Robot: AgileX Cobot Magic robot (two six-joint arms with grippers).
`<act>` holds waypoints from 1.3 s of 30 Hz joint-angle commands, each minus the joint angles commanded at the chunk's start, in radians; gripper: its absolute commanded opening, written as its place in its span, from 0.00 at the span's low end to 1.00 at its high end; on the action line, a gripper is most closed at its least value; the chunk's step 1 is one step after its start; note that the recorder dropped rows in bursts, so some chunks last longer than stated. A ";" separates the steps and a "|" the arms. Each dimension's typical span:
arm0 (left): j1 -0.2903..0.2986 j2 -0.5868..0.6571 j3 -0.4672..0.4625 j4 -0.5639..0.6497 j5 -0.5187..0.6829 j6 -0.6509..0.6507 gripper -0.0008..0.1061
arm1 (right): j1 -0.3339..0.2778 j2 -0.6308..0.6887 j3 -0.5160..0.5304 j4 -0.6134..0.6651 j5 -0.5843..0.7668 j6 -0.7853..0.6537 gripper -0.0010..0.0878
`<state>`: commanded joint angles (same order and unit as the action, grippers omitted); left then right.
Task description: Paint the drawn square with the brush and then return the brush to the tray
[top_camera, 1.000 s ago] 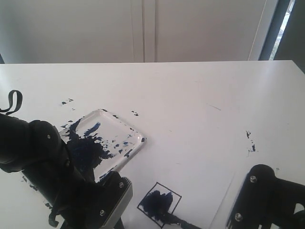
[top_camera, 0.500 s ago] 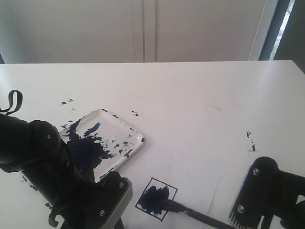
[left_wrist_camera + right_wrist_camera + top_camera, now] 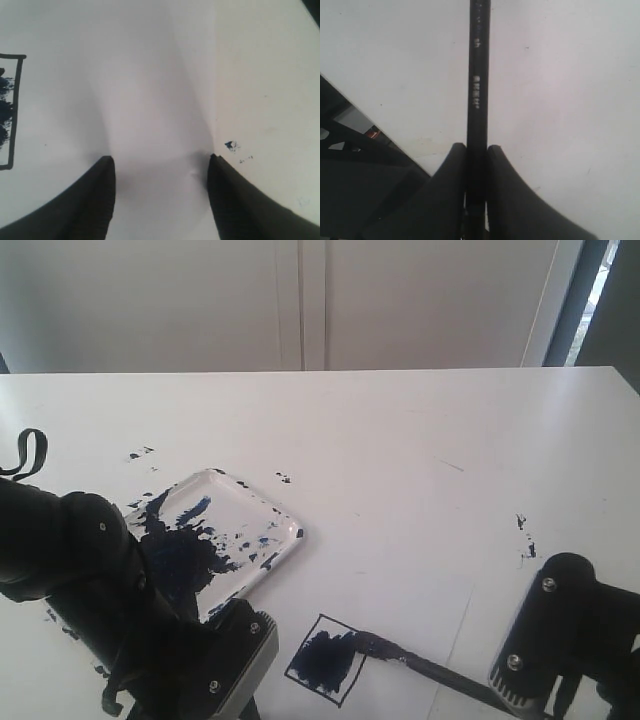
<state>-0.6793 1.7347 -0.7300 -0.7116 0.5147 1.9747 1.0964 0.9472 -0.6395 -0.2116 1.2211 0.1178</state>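
Brush [image 3: 430, 668] tip has slid slightly, to the drawn square's right edge, toward its far side. Right claw [image 3: 476, 150] pinches the handle; left claw [image 3: 160, 165] gapes empty. Painting looks nearly finished.

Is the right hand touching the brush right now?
Touching. The right wrist view shows the right hand clamped on the brush handle, no gap on either side.

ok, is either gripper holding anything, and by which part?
Right gripper is shut on the brush, pinching its black handle well back from the tip. Left gripper is open, holding nothing.
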 joint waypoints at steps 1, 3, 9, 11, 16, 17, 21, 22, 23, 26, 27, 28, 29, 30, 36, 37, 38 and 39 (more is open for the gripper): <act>0.000 0.000 0.000 0.000 0.000 0.000 0.56 | 0.000 0.000 0.000 0.000 0.000 0.000 0.01; 0.000 0.000 0.000 0.000 0.000 0.000 0.56 | 0.000 0.000 0.000 0.000 0.000 0.000 0.01; 0.000 0.000 0.000 0.000 0.000 0.000 0.56 | 0.000 0.000 0.000 -0.002 0.000 0.000 0.01; 0.000 0.000 0.000 0.000 0.000 0.000 0.56 | 0.000 0.000 0.000 0.020 0.000 -0.014 0.01; 0.000 0.000 0.000 0.000 0.000 0.000 0.56 | 0.000 -0.011 0.000 0.108 0.000 -0.067 0.01; 0.000 0.000 0.000 0.000 0.000 0.002 0.56 | 0.000 -0.019 0.000 0.115 0.000 -0.068 0.01; 0.000 0.000 0.000 0.000 0.000 0.002 0.56 | 0.000 -0.042 0.000 0.148 0.000 -0.081 0.01; 0.000 0.000 0.000 0.000 0.000 0.002 0.56 | 0.000 -0.042 0.000 0.153 0.000 -0.081 0.01; 0.000 0.000 0.000 0.000 0.000 0.002 0.56 | 0.000 -0.042 0.000 0.154 0.000 -0.084 0.01; 0.000 0.000 0.000 0.000 0.000 0.002 0.56 | 0.000 -0.042 0.000 0.158 0.000 -0.088 0.01; 0.000 0.000 0.000 0.000 0.000 0.002 0.56 | 0.000 -0.042 0.000 0.156 0.000 -0.088 0.01; 0.000 0.000 0.000 0.000 0.000 0.002 0.56 | 0.000 -0.038 0.000 0.156 0.000 -0.088 0.01; 0.000 0.000 0.000 0.000 0.000 0.002 0.56 | 0.000 -0.036 0.000 0.156 0.000 -0.088 0.01; 0.000 0.000 0.000 0.000 0.000 0.003 0.56 | 0.000 -0.035 0.000 0.156 0.000 -0.088 0.01; 0.000 0.000 0.000 0.000 0.000 0.003 0.56 | 0.000 -0.035 0.000 0.153 0.000 -0.088 0.01; 0.000 0.000 0.000 0.000 0.000 0.003 0.56 | 0.000 -0.035 0.000 0.153 0.000 -0.088 0.01; 0.000 0.000 0.000 0.000 0.000 0.003 0.56 | 0.000 -0.035 0.000 0.151 0.000 -0.088 0.01; 0.000 0.000 0.000 0.000 0.000 0.003 0.56 | 0.000 -0.035 0.000 0.151 0.000 -0.088 0.01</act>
<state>-0.6793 1.7347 -0.7300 -0.7121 0.5147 1.9781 1.0964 0.9120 -0.6395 -0.0601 1.2211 0.0301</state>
